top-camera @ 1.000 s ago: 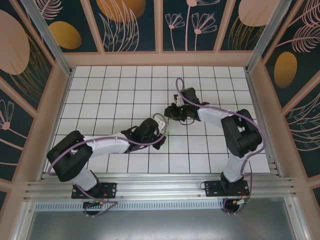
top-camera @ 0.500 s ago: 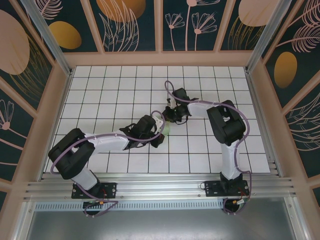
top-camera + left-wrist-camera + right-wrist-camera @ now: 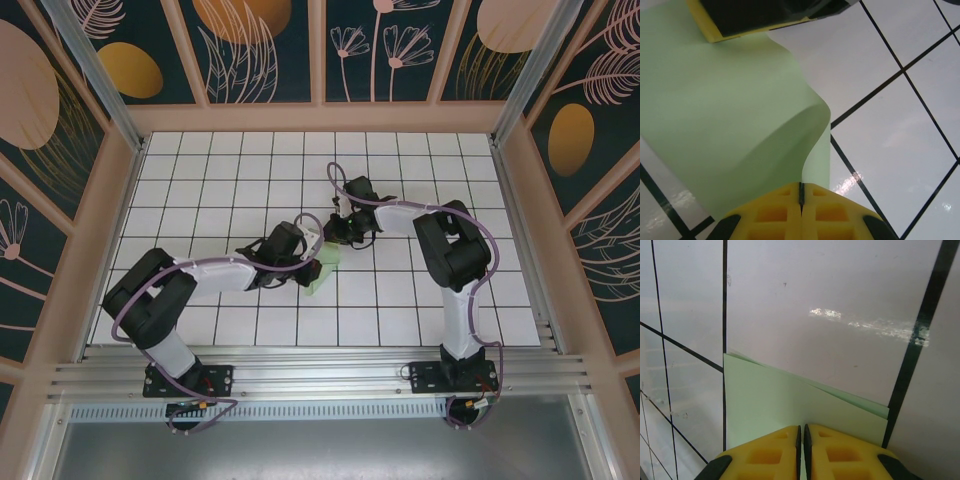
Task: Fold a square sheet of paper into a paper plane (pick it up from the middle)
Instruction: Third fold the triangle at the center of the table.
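The thin pale green sheet of paper sits near the middle of the white grid-tiled surface, resting on the tiles, with only the part at the left tool lifted and curled. In the left wrist view the paper bows upward in a loose curl. In the right wrist view the paper shows at least two stacked layers with offset edges, so some folding is already in it.

The left tool is closed on the paper's near edge, with its yellow fingertips pressed together and the sheet running out from between them. The right tool presses the layered paper down on the tiles, its fingertips slightly apart. At the top of the left wrist view, what looks like the right tool's yellow pad presses down the far end of the curl.

From above, the left tool comes in from the near left and the right tool from the far right, with the paper between them. Its visible part lies slightly to the near side of the line joining the tools. Its long axis seems to run diagonally from near left to far right, though the sheet is small in that view and partly hidden under the arms. Both tools are equally close, each touching the paper, so the next crease likely depends on drawing the lifted end toward or away from the pressed one along that diagonal.
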